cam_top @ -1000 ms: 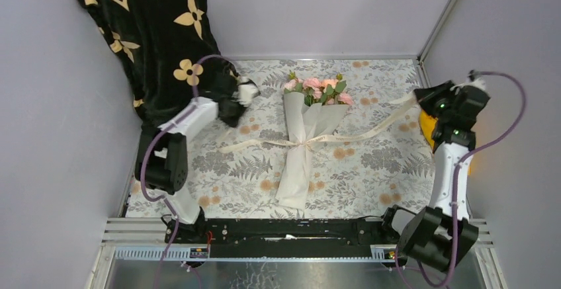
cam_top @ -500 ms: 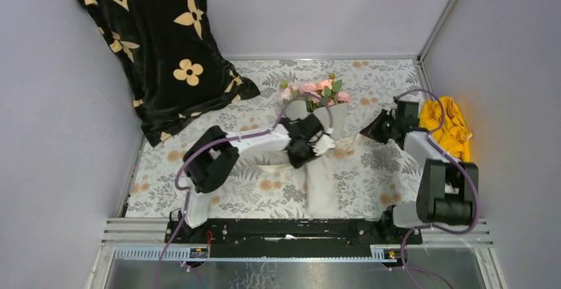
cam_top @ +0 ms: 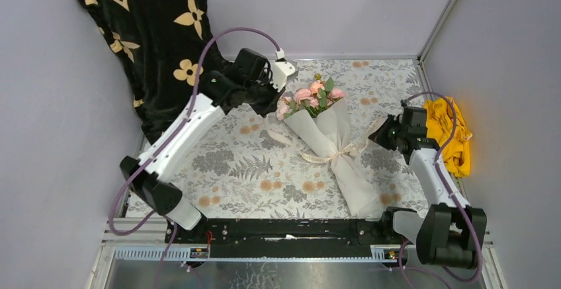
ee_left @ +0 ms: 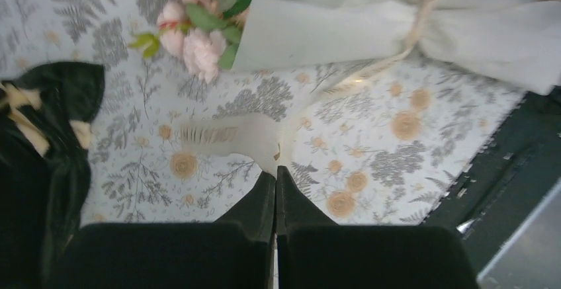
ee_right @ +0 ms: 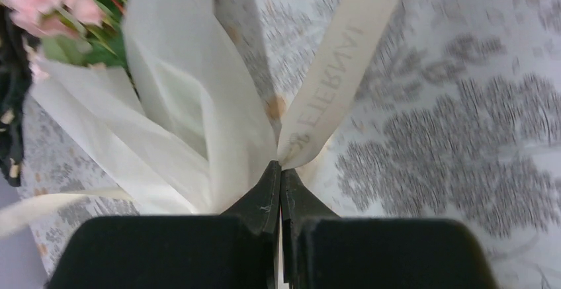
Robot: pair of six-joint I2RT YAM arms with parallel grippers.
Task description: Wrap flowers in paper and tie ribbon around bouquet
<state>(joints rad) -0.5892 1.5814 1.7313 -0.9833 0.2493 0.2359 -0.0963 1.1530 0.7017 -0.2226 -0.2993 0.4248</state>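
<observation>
Both ribbon (cam_top: pixel 344 151) ends are clamped in your left gripper (ee_left: pixel 276 168) and right gripper (ee_right: pixel 280 163). The paper (cam_top: pixel 323 125) cone holds the flowers (cam_top: pixel 307 97); the bouquet (cam_top: pixel 350 180) lies slantwise on the tablecloth (cam_top: pixel 231 163), waist tied.

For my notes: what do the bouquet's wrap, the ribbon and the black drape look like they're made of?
Wrap: thin matte white paper, slightly translucent, holding soft creases. Ribbon: cream woven strip, probably satin, faint sheen, printed lettering. Black drape: plush fabric, perhaps velvet or fleece, hanging in soft folds with cream flower prints.
</observation>
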